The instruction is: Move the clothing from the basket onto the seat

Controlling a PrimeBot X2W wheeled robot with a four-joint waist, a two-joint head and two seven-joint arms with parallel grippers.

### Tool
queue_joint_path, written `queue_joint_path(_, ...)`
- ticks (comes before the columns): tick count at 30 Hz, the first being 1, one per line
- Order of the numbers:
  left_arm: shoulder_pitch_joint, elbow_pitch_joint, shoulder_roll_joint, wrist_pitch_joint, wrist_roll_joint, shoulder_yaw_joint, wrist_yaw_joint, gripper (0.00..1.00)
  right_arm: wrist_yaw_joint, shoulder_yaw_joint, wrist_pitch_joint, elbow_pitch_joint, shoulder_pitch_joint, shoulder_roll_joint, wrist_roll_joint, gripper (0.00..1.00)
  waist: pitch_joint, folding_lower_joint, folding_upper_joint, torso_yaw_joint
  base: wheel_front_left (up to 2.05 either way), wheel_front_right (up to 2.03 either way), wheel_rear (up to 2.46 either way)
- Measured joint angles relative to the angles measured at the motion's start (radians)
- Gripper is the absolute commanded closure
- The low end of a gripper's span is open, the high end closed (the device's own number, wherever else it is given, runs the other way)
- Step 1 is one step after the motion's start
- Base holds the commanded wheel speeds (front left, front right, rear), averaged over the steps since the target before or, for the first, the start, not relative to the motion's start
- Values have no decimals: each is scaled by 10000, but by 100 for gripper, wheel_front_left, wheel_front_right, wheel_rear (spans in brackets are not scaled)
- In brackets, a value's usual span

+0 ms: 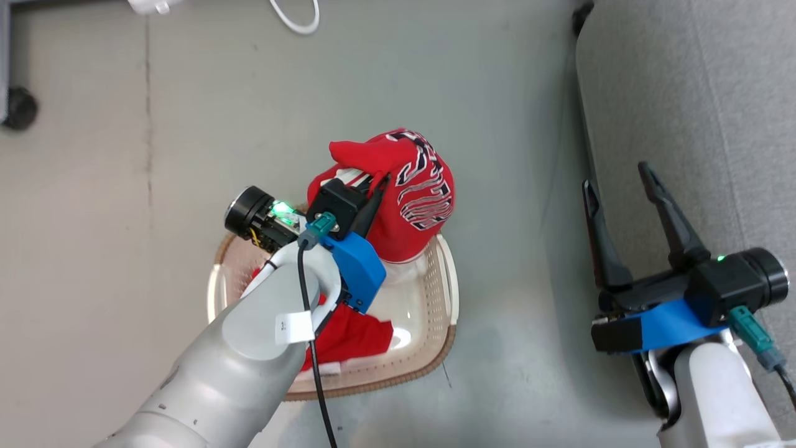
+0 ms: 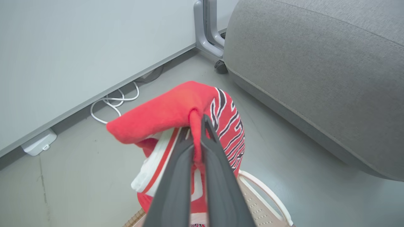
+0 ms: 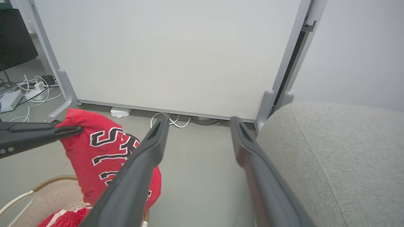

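At the centre of the head view, a red soft-fabric sports garment with black-and-white lettering (image 1: 416, 199) is pinched between the closed fingers of the left gripper (image 1: 380, 182) and hung above the cream-white perforated plastic basket (image 1: 446, 292). A second red garment (image 1: 354, 336) is seen inside the basket. At the lower right, the right gripper (image 1: 615, 174) is spread wide and empty at the edge of the large grey fabric seat (image 1: 684, 93).

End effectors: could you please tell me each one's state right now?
Left end effector: closed on a red garment.
Right end effector: open, holding nothing.
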State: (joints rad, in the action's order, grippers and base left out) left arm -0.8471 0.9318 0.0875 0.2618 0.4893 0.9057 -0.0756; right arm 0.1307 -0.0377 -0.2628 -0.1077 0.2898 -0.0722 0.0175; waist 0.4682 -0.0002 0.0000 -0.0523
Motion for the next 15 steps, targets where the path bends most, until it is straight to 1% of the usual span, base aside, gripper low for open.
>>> queue_joint_path(7,469,-1225,167,0,-453,-554,-4,100,0,-107,0,-219,-517,21,-27,0,-1230,-1,0,148,0,0,0)
queue_joint_path(15,915,-2249,267,-2,-790,-959,-63,100,0,-125,0,-439,-1268,65,-29,0,-2492,-1,0,274,0,0,0)
